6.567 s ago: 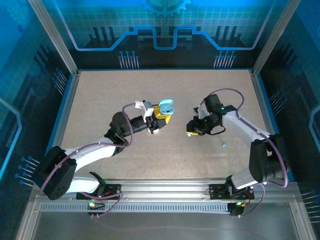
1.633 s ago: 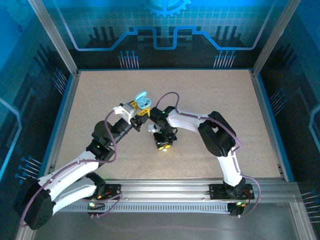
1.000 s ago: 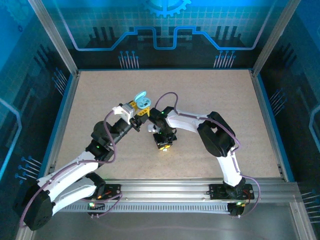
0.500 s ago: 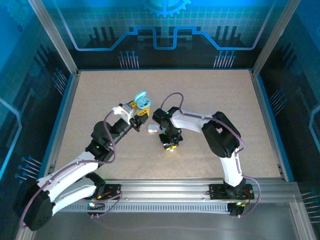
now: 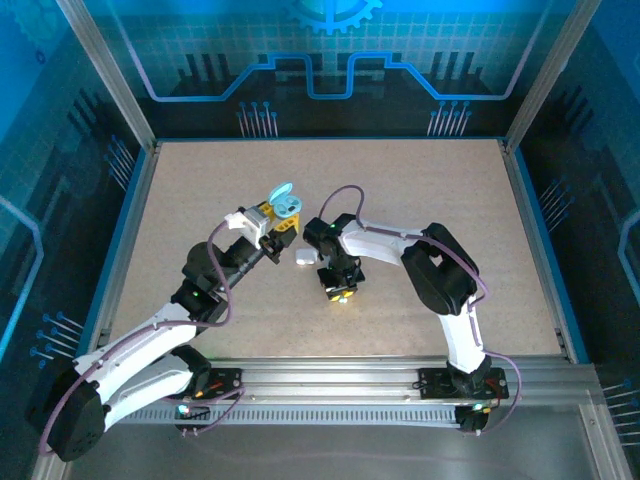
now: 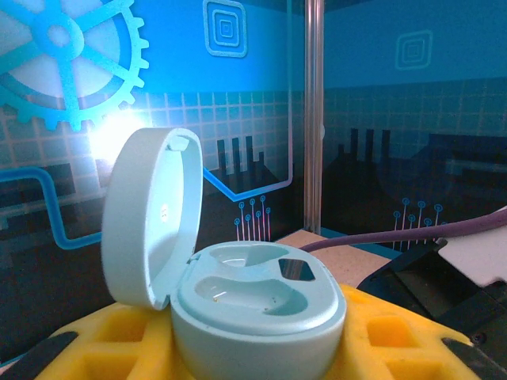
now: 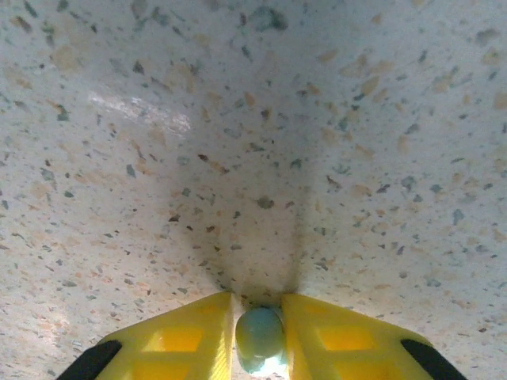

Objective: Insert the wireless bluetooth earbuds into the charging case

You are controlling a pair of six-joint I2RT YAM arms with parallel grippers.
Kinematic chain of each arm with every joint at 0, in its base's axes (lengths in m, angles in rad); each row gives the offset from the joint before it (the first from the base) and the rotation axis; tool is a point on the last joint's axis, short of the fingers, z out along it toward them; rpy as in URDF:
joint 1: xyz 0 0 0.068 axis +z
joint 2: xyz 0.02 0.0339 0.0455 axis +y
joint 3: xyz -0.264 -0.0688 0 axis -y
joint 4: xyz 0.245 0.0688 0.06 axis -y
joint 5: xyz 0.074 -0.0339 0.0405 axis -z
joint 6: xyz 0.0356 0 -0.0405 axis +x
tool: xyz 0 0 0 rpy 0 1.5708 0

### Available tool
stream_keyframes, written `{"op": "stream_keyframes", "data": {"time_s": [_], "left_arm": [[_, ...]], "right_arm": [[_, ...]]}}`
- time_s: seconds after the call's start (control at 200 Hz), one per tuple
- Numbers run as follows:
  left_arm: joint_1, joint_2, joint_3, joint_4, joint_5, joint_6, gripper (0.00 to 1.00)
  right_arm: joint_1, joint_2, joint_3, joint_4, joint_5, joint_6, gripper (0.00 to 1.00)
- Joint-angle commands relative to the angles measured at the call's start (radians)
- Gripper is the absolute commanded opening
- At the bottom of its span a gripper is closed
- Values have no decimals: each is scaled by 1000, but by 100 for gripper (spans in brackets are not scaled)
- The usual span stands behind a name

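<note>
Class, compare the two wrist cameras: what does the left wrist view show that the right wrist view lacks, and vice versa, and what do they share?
Left wrist view: the left gripper holds a pale teal pebble-shaped charging case, its round lid hinged open, wells apparently empty. Right wrist view: the right gripper pinches a tiny light teal bead-like earbud. Both: yellow fingers shut on something teal, and beige speckled tabletop.

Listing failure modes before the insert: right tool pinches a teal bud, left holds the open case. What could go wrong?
1. The teal earbud sits near the tips of the right tool; it may slip out.
2. The raised lid of the charging case in the left tool may block the approach.
</note>
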Motion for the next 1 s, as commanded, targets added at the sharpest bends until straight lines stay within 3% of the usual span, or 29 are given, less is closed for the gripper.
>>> {"op": "stream_keyframes", "data": {"time_s": [0.0, 0.205, 0.355, 0.465, 0.63, 0.83, 0.991], "left_arm": [[7, -16, -8, 18, -10, -8, 31], [7, -15, -5, 17, -11, -10, 31], [5, -8, -1, 11, -5, -9, 31], [7, 8, 5, 14, 9, -16, 31], [5, 47, 14, 31, 42, -39, 31], [5, 94, 28, 55, 94, -58, 31], [4, 141, 37, 79, 174, -74, 31]], "right_arm": [[13, 39, -1, -55, 45, -8, 23], [3, -2, -6, -47, 47, -9, 20], [-53, -135, -52, 10, -6, -10, 19], [-151, -297, -147, 136, -180, -11, 19], [-340, -489, -266, 320, -586, 0, 20], [-487, -593, -272, 381, -897, -4, 20], [-531, -627, -247, 413, -1073, 4, 20]]}}
